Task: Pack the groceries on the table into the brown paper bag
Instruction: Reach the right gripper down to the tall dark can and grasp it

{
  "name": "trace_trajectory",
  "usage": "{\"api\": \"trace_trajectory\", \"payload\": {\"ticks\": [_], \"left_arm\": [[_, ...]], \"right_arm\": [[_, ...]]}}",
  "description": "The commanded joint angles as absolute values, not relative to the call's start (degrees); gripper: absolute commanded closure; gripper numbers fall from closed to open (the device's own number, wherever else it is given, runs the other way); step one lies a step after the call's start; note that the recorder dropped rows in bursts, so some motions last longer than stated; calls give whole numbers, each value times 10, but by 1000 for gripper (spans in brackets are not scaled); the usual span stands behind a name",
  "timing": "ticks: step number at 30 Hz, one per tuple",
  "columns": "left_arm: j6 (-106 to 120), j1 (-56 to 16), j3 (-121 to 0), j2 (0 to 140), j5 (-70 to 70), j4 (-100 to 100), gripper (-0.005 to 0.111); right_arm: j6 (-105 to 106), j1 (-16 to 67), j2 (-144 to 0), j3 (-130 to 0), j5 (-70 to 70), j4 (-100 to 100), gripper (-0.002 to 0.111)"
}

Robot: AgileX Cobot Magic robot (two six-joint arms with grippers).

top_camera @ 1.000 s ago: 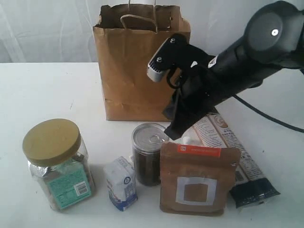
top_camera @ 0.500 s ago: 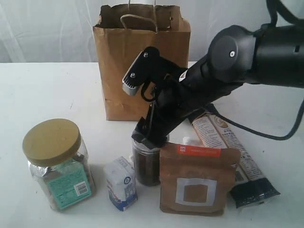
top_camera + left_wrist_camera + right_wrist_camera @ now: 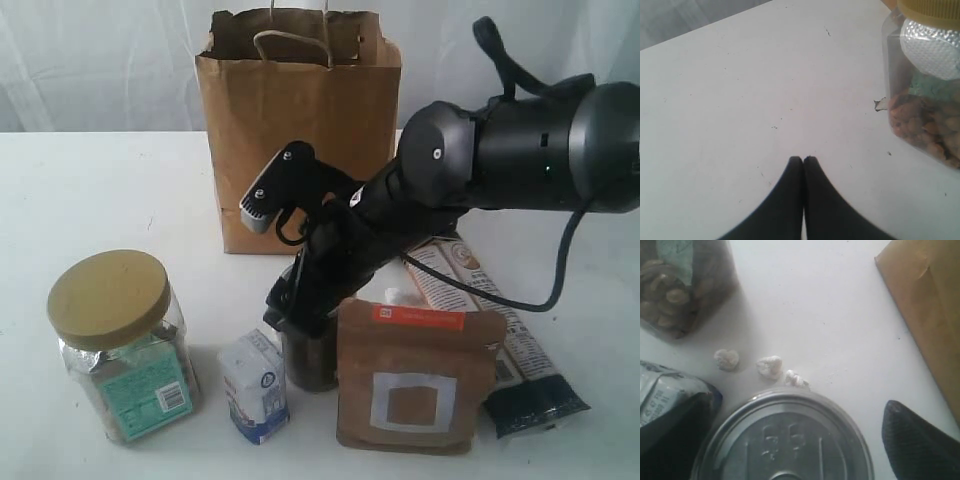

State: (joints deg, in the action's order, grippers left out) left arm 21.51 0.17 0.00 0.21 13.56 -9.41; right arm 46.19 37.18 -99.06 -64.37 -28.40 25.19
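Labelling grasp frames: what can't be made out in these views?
- Can: in the exterior view, the top is hidden by the right arm; in the right wrist view, the lid is cut off by the bottom edge.
- Bottle: in the exterior view, only a white bit shows behind the pouch.
- Bag: the inside is unseen in every view.
- Jar: the label text is too small to read in the exterior view.

The left gripper (image 3: 803, 159) had its two dark fingers (image 3: 785, 200) pressed together tip to tip over the white table (image 3: 740, 100), which carried a few small dark specks (image 3: 774, 127). The clear jar (image 3: 925, 100) stood nearby, only partly in frame, its tan lid (image 3: 932, 7) cut off and brown pieces inside. A small pale scrap (image 3: 882, 104) lay just beside it.
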Motion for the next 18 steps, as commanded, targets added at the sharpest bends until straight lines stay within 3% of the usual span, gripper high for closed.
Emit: {"api": "trace_trajectory", "payload": {"ticks": [1,6,18], "left_arm": [[214,-1,0,0,135,-99,107],[214,-1,0,0,135,-99,107],[214,-1,0,0,135,-99,107]], "right_arm": [[421,373,-995,-647,-277,249,26],[395,373,-994,-647,-278,249,36],[395,373,-994,-652,-280,249,75]]}}
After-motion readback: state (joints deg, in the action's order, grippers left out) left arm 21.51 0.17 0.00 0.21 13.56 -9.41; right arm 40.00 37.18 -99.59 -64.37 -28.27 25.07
